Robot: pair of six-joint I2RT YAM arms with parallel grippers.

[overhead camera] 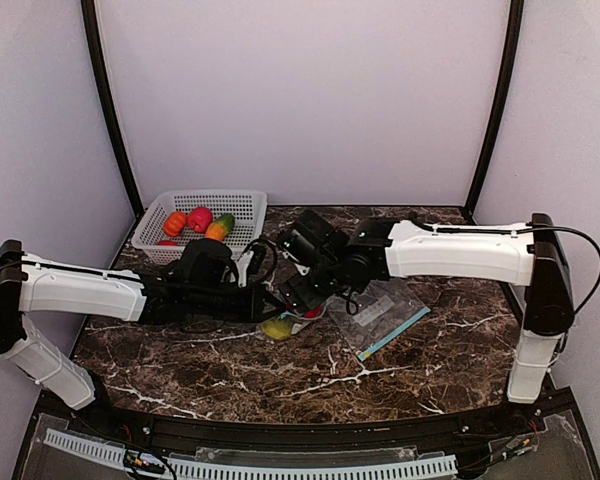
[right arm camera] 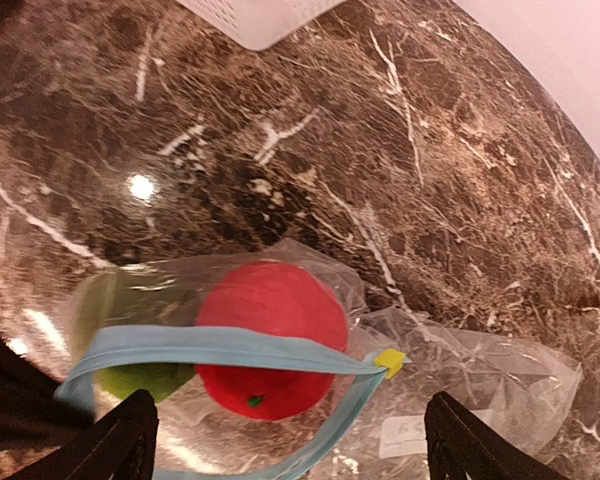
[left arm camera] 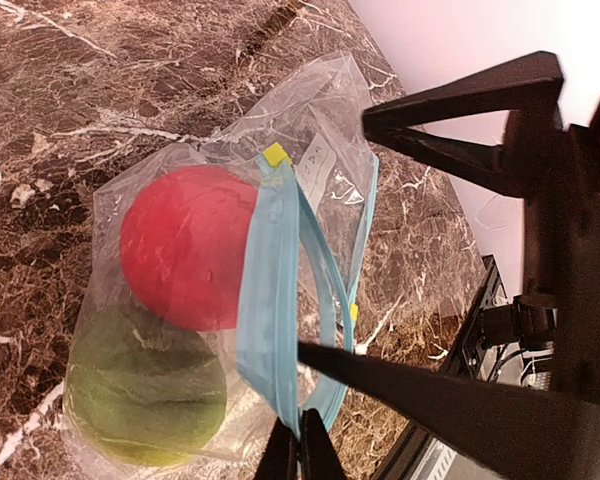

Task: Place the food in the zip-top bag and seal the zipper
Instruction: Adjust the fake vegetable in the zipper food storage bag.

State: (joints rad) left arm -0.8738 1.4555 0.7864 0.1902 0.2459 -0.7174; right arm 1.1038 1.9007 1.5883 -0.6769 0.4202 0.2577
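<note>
In the upper left of the overhead view, a white mesh basket (overhead camera: 206, 196) sits on the dark marble surface (overhead camera: 220, 375). It holds loose fruits (overhead camera: 199, 219), orange, red and green-yellow. Below and to the right of the basket, the left tool (left arm camera: 300, 450) is pinched tight on the blue zipper strip (left arm camera: 268, 300) of the zip-top bag (overhead camera: 292, 322), which lies near the centre of the surface. Inside the bag a red fruit (left arm camera: 185, 245) touches a green fruit (left arm camera: 145, 390). The bag's mouth gapes, with a small yellow tab (right arm camera: 388, 360) at one end of the strip. The right tool (right arm camera: 290, 435) hangs just above that mouth, its fingers spread wide and gripping nothing. Further right, a second clear bag (overhead camera: 385, 310) lies flat just beside the first, its blue strip toward the lower right.
</note>
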